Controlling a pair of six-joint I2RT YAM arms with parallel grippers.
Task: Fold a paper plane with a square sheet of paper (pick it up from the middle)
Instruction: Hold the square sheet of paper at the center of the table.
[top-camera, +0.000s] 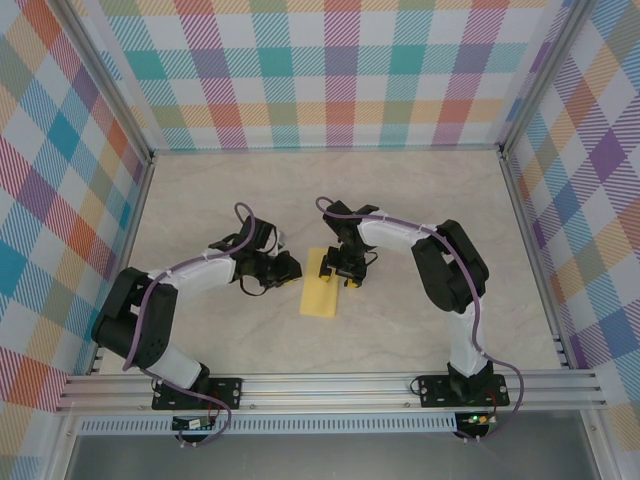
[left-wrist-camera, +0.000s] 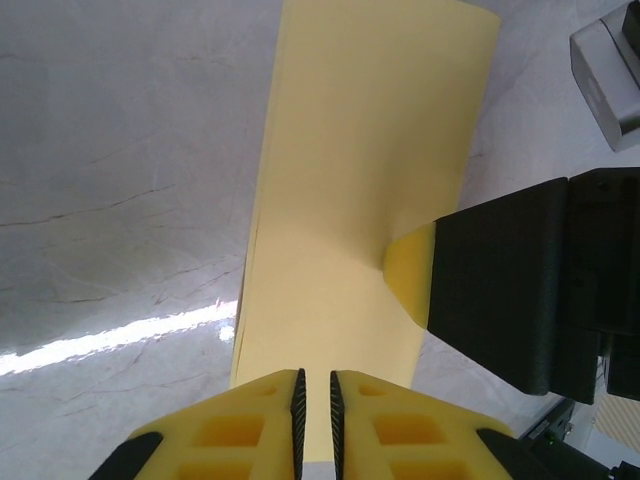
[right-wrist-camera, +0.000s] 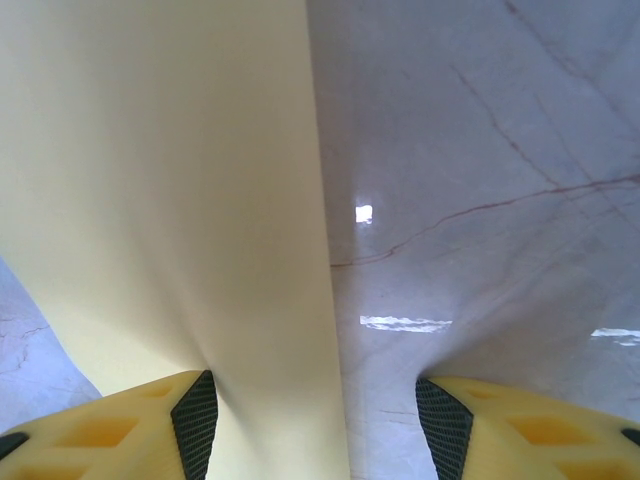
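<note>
Found the sheet of paper (top-camera: 320, 288) at mid-table, folded to a narrow pale-yellow strip running from 12 to 6 o'clock, lying on the marbled table (top-camera: 430, 200). Caught the left gripper (top-camera: 288, 268) at the strip's 10 o'clock, just beside its long edge, jaws drawn almost together with only a thin slit between them. Could not tell from the wrist view whether any paper sat pinched there. Caught the right gripper (top-camera: 348, 272) over the strip's 2 o'clock edge, jaws standing well apart and holding nothing. Showed it astride the long edge, with one yellow finger (left-wrist-camera: 408, 272) pressed down on the sheet and the other over bare table. Saw the paper buckled up slightly against that pressing finger. Noted the right gripper's black body blocking the strip's 3 o'clock side from the left wrist camera. Framed the scene with checked walls (top-camera: 340, 70) at 9, 12 and 3 o'clock and an aluminium rail (top-camera: 330, 385) at 6.
</note>
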